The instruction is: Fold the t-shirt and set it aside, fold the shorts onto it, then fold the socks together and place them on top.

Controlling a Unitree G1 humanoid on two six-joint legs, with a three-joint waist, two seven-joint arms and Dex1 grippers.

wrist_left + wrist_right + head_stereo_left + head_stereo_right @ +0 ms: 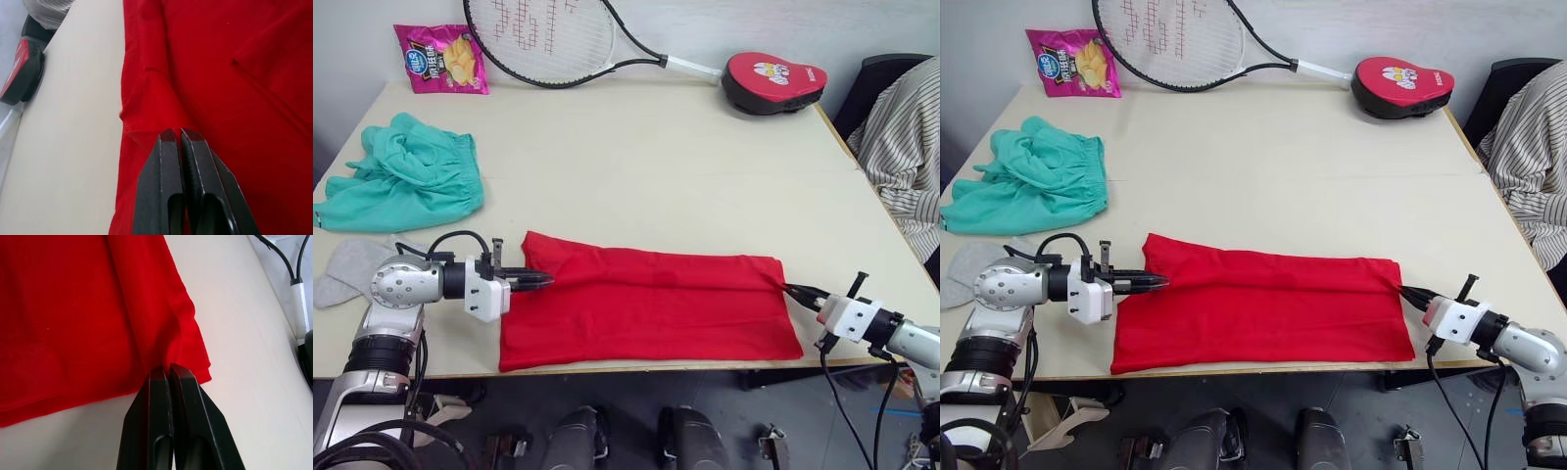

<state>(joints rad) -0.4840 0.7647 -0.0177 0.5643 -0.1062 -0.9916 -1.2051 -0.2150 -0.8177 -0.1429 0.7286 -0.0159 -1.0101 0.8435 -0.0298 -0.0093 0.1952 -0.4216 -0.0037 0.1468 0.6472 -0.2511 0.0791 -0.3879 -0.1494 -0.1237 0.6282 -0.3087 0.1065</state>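
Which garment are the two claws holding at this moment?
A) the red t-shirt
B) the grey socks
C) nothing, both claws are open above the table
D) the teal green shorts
A: the left claw and the right claw are each shut on an opposite end of the red t-shirt, which lies as a long folded band on the table.
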